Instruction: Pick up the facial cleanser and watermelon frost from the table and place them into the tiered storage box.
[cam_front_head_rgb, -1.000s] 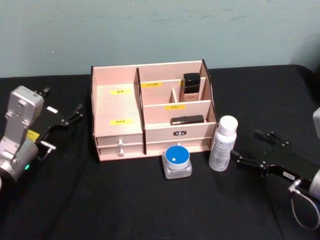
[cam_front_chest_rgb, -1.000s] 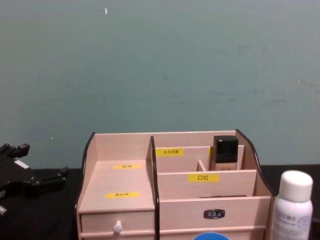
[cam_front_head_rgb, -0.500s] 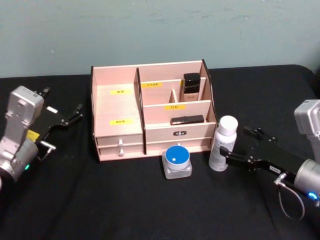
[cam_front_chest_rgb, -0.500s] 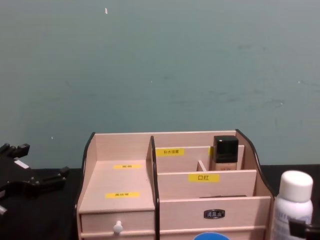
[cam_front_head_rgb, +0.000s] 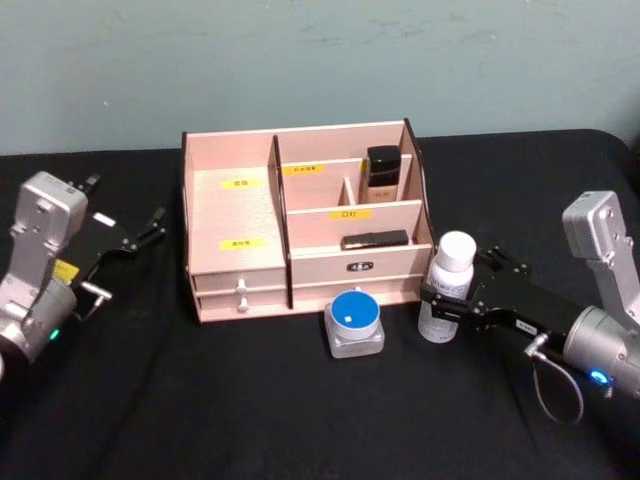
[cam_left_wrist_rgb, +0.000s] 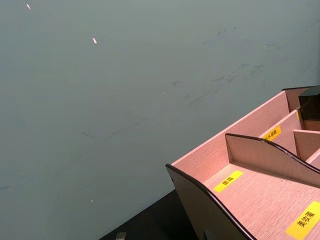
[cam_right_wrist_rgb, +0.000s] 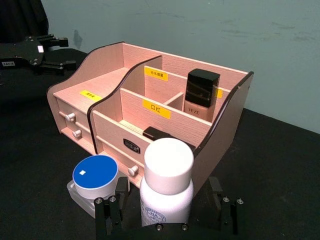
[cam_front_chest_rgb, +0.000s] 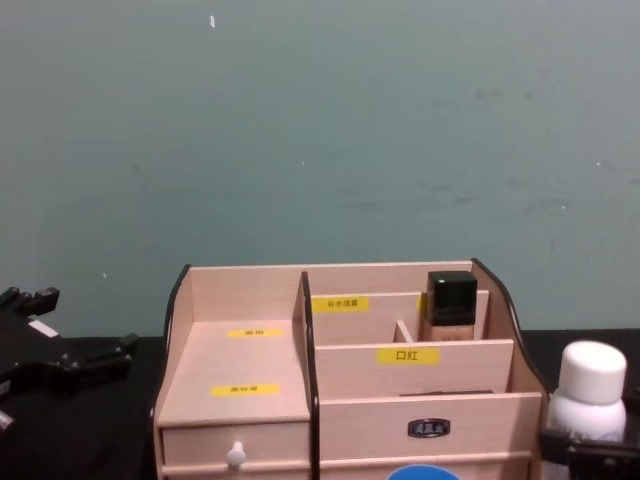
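The facial cleanser (cam_front_head_rgb: 446, 285), upright at lower right beside the tiered storage box (cam_front_head_rgb: 235, 210), stands between the right gripper's (cam_front_head_rgb: 458, 282) wide-spread fingers; the left gripper (cam_front_head_rgb: 126, 200) idles open at far left.

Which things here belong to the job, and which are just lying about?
Job: white plastic bottle with white cap, straddled by the open right gripper; blue-lidded clear square jar; pale wooden tiered storage box.
Lying about: black-capped beige bottle and flat black stick, both already in the box; parked left gripper, open, left of the box.
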